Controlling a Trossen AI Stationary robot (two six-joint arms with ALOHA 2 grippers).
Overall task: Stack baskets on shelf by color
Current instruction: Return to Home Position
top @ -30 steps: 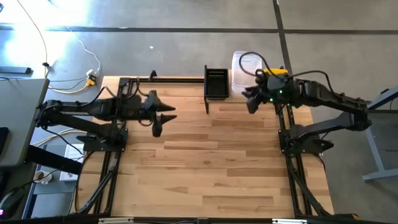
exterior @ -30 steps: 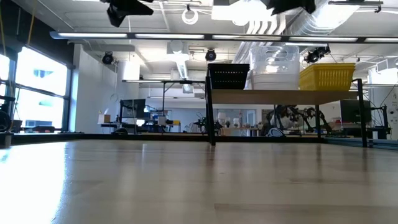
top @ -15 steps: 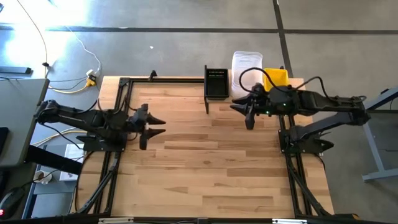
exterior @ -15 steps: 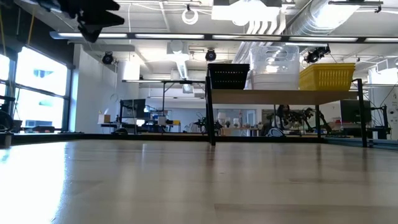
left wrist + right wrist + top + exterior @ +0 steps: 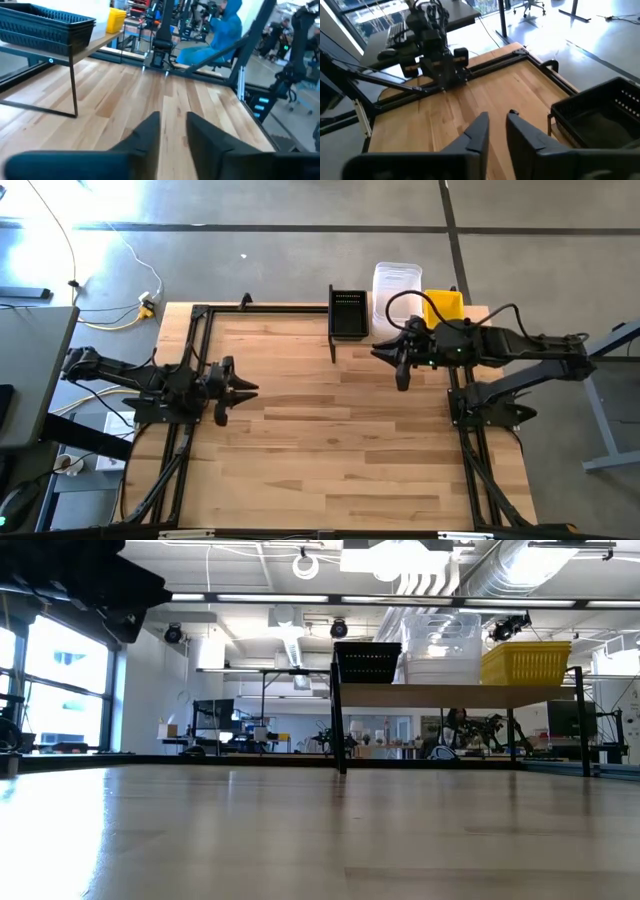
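Pincers narrowly apart, empty: left pincer [image 5: 173, 116] mid-left, right pincer [image 5: 497, 116] beside shelf [image 5: 450, 695]; baskets [image 5: 525, 662] judged light, thin-walled, best gripped by rim.

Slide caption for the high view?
Black baskets, clear tubs and yellow baskets stacked on the shelf; left end effector and right end effector empty above the table.
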